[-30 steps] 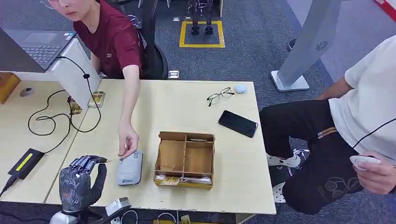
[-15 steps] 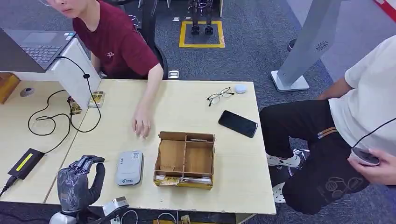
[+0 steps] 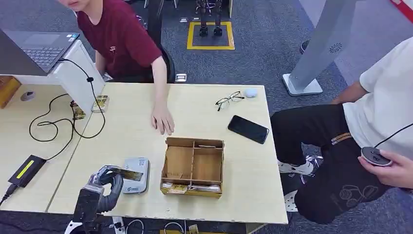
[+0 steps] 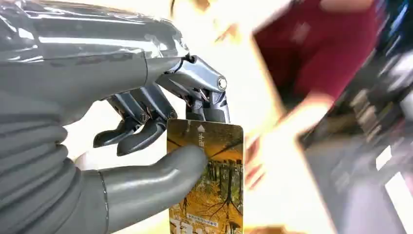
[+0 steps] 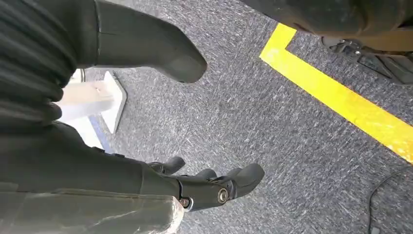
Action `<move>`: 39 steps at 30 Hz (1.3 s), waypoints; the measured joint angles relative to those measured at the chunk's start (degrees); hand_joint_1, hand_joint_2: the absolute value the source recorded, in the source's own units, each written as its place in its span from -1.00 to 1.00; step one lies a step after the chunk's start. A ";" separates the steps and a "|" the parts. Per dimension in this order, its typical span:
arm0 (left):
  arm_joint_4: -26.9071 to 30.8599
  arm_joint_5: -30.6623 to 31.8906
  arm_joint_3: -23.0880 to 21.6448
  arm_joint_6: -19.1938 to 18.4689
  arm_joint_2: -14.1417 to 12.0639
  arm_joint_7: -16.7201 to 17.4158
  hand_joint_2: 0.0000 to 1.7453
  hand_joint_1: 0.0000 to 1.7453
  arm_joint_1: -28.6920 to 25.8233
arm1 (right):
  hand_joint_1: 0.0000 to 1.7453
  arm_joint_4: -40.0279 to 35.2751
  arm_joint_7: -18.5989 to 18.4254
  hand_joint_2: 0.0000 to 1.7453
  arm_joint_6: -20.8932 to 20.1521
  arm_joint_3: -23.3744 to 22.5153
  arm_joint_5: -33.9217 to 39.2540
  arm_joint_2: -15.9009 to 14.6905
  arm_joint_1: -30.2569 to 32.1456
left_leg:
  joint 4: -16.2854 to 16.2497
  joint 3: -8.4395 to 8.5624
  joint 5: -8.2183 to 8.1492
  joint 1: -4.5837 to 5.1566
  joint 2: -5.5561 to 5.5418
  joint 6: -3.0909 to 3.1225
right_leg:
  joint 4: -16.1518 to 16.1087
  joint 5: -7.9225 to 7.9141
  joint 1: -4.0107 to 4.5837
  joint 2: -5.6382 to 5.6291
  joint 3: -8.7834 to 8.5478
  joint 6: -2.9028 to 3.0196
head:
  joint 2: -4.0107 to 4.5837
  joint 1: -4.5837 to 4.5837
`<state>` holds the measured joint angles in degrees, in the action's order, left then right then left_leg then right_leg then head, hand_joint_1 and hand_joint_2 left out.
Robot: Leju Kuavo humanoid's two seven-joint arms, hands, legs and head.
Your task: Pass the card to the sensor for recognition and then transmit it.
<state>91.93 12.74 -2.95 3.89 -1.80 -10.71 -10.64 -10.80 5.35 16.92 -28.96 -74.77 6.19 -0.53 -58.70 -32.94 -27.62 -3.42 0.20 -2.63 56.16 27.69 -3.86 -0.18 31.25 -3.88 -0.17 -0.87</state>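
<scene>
My left hand [image 3: 100, 189] is at the table's near left edge and pinches a yellow picture card [image 3: 124, 172] between thumb and fingers. The card sticks out flat over the near end of the grey card sensor [image 3: 137, 183], which lies on the table just left of the wooden box; touching or hovering, I cannot tell. The left wrist view shows the card [image 4: 208, 185] close up, under the thumb [image 4: 160, 173] of my left hand [image 4: 146, 141]. My right hand [image 5: 209, 187] hangs beside my body over the carpet, fingers apart, holding nothing.
A wooden compartment box [image 3: 193, 166] stands right of the sensor. A person in a red shirt rests a hand [image 3: 163, 122] on the table behind it. Farther right lie a phone [image 3: 248, 129] and glasses [image 3: 229, 100]. Cables [image 3: 53, 122] and a black device [image 3: 25, 170] lie at the left. Another person [image 3: 370, 126] sits at the right.
The person's hand has drawn back from the sensor to the table's middle. My left hand has turned and now holds the card out over the sensor.
</scene>
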 joint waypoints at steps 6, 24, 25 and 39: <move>-0.13 -5.08 -0.96 -5.39 -3.71 4.06 1.00 1.00 -0.39 | -1.00 0.00 -0.24 1.00 0.06 -0.17 -0.11 0.00 -0.03 | 0.00 -0.05 0.00 0.00 -0.04 0.00 | 0.00 0.01 0.00 0.05 -0.01 0.00 | 0.00 0.02; -0.15 -8.42 -2.71 -7.39 -6.36 4.61 1.00 1.00 -0.59 | -1.00 0.00 -0.24 1.00 0.22 -0.20 -0.35 0.00 -0.02 | 0.00 -0.05 0.00 0.00 -0.04 0.00 | 0.00 0.01 0.00 0.06 0.00 -0.01 | 0.00 0.02; -0.15 -9.58 -2.78 -7.63 -6.45 4.98 1.00 1.00 -0.60 | -1.00 0.00 -0.24 1.00 0.22 -0.20 -0.72 0.00 -0.03 | 0.00 -0.06 0.00 0.00 -0.04 0.00 | 0.00 0.01 0.00 0.06 0.00 -0.01 | 0.00 0.00; 0.29 5.81 -4.87 16.13 -1.92 -11.03 1.00 1.00 1.91 | -1.00 0.00 0.05 1.00 0.13 -0.39 -1.16 0.02 -0.05 | -0.03 -0.08 0.00 0.01 -0.16 0.01 | -0.01 0.00 -0.01 0.14 -0.05 -0.01 | 0.00 0.02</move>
<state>92.22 18.55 -7.82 20.02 -3.71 -21.74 -8.73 -10.80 5.40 17.05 -29.35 -75.93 6.21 -0.57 -58.73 -33.02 -27.62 -3.41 0.04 -2.63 56.15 27.69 -3.88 -0.03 31.20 -3.89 -0.17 -0.85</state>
